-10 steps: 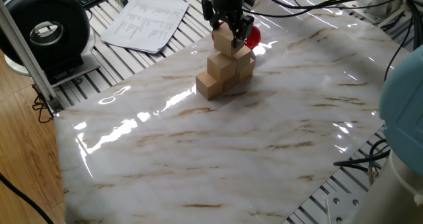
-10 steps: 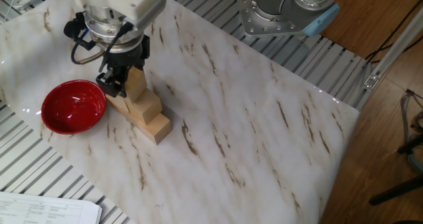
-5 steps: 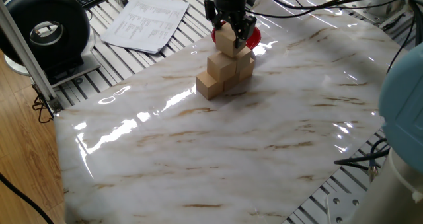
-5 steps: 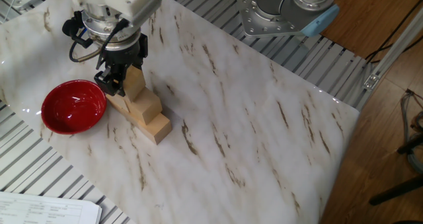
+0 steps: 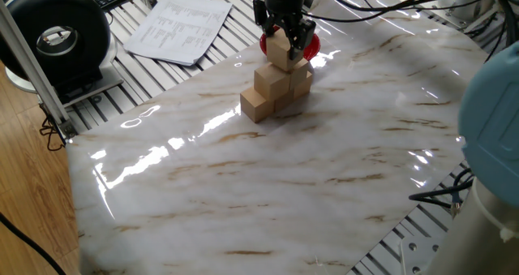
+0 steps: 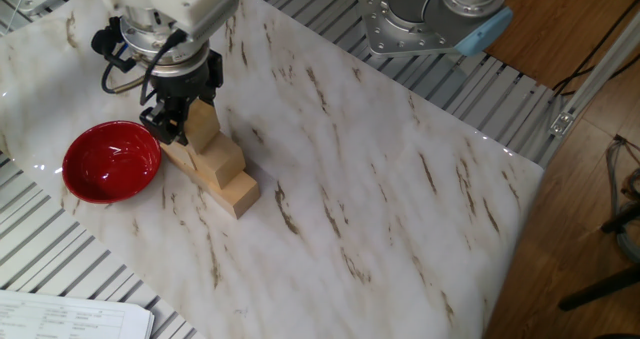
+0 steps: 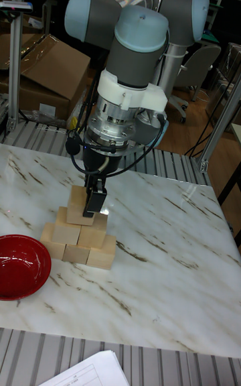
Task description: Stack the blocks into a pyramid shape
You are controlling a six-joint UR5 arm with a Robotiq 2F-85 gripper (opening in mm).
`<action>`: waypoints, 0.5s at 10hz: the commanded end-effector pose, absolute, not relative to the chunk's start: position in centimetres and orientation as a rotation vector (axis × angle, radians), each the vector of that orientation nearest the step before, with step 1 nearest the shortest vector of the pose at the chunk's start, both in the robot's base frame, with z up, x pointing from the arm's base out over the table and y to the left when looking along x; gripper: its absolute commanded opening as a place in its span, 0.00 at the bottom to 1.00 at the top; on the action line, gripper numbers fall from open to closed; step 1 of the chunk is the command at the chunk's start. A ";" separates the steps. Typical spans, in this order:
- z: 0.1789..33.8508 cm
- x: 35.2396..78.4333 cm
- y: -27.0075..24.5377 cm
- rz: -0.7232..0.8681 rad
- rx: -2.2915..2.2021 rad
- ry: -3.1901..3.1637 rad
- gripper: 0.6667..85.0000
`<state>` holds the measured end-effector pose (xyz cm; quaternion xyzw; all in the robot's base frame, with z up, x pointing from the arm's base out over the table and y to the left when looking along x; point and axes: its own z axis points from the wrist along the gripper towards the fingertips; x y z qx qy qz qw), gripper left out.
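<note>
**Item: pyramid of blocks, capping step.**

**Change noted.** The gripper has hardly moved over the last second, and the top block has kept its place on the stack. You may not take that as the release: the jaws are still closed on the block, and the arm is not yet backing out.

**Gripper state.** The jaws stand on either side of the top block, closed on it. They still hold it, so far as the views show (the fingertips are not yet above the block's upper face, so any sideways drift could still nudge it).

**Location of the work.** The blocks stand on the marble table, just beside the red bowl and not touching it.

**Count.**
- Blocks: six, with three in the bottom row, two on the middle tier and one on top (best read in the tall fixed view).
- None is loose elsewhere on the table.
- Red bowl: one, nothing in it.
- Gripper: one.
- Printed sheets: one sheaf, off the marble on the slatted frame.

**Standing of the task.** You should judge the pyramid complete in form. What remains is the release of the top block and a straight lift clear, then a check that the top block sits square across the two beneath it.
</note>
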<state>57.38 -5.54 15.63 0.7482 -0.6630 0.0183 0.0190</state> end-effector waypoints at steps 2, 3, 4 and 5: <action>16.0 57.7 -4.7 0.020 2.303 -2.086 0.00; 16.0 57.7 -4.4 0.008 2.295 -2.098 0.00; 16.1 57.8 -4.3 0.006 2.289 -2.103 0.00; 16.0 57.8 -4.3 0.007 2.285 -2.108 0.00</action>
